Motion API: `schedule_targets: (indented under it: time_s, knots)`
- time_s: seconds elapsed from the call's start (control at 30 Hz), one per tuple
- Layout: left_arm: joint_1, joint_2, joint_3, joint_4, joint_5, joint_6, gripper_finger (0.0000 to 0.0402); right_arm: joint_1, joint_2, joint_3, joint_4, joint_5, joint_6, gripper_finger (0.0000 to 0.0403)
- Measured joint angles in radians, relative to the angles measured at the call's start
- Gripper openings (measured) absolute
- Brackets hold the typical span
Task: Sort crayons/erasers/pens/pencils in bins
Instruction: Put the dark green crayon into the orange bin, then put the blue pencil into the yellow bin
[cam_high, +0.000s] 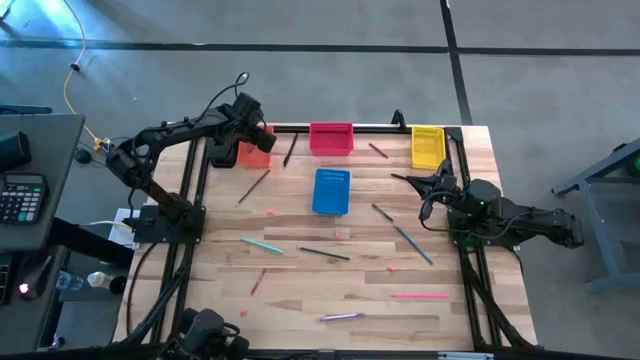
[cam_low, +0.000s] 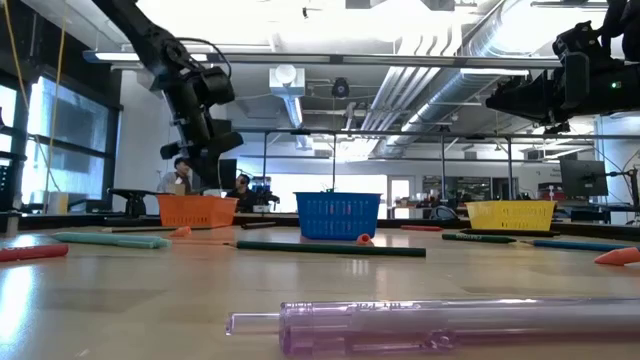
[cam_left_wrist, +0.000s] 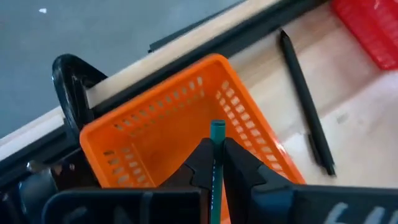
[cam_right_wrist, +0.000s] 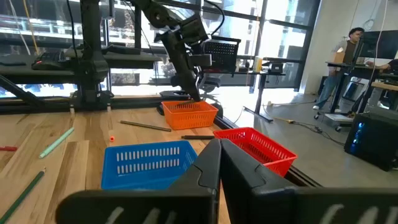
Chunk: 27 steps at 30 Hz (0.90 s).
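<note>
My left gripper (cam_left_wrist: 216, 149) hangs over the orange bin (cam_high: 254, 153) at the table's far left and is shut on a teal pen (cam_left_wrist: 217, 134). The red bin (cam_high: 331, 138) and yellow bin (cam_high: 428, 146) stand along the far edge. The blue bin (cam_high: 331, 190) sits nearer the middle. My right gripper (cam_high: 412, 180) hovers shut to the right of the blue bin and touches nothing. Loose on the wood lie a teal pen (cam_high: 261, 244), a blue pen (cam_high: 412, 244), a pink pen (cam_high: 420, 295), a purple pen (cam_high: 340, 317), dark pencils (cam_high: 323, 253), a red crayon (cam_high: 258, 281) and small erasers (cam_high: 270, 212). My left gripper pinches the teal pen between its two fingers, close to the pen's end (cam_left_wrist: 217, 146). The pen runs along the fingers, and a short tip (cam_left_wrist: 217, 127) sticks out past them toward the orange bin's inside. It comes from above, slanting down, with the pen lifted clear.
A black pen (cam_high: 291, 150) lies between the orange and red bins, and a dark pencil lies nearer. A red crayon (cam_high: 377, 150) rests between the red and yellow bins. A black frame rail (cam_high: 300, 128) runs along the far edge. People sit in the room behind.
</note>
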Motion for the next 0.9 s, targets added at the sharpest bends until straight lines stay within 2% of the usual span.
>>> schedule_targets:
  time_s: [0.5,0.7,0.9]
  knots:
    - [0.014,0.148,-0.012,0.095,0.001,-0.019,0.0007,0.0,0.0,0.0,0.0,0.0,0.0,0.0002]
    - [0.015,0.125,-0.011,0.076,-0.081,-0.021,0.0038,0.0,0.0,0.0,0.0,0.0,0.0,0.0002]
    - [0.017,0.075,-0.011,0.053,-0.098,0.024,0.0073,0.0,0.0,0.0,0.0,0.0,0.0,0.0002]
